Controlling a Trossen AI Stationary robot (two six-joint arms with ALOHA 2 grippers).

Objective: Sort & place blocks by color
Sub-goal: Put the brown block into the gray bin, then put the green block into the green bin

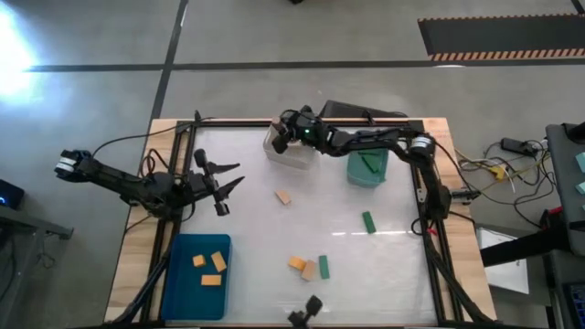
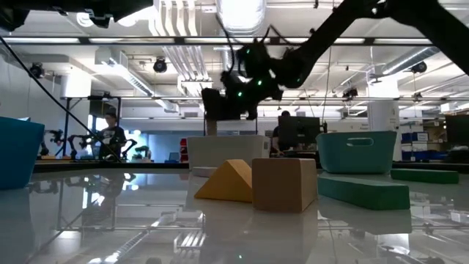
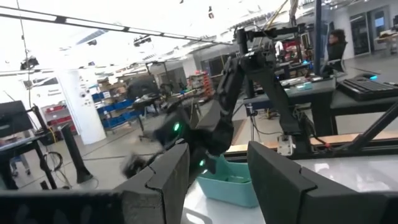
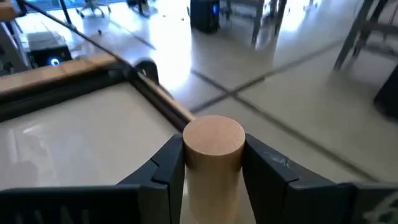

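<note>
- Your right gripper clamps a tan wooden cylinder between its fingers, above the clear bin near the bench's far edge.
- Your left gripper waits part-open and empty near the left edge.

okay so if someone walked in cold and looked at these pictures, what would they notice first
The right gripper stands out first, its jaws shut on a tan wooden cylinder, held above the clear bin at the table's far edge. Next, the blue bin at the near left holds three orange blocks.
</note>
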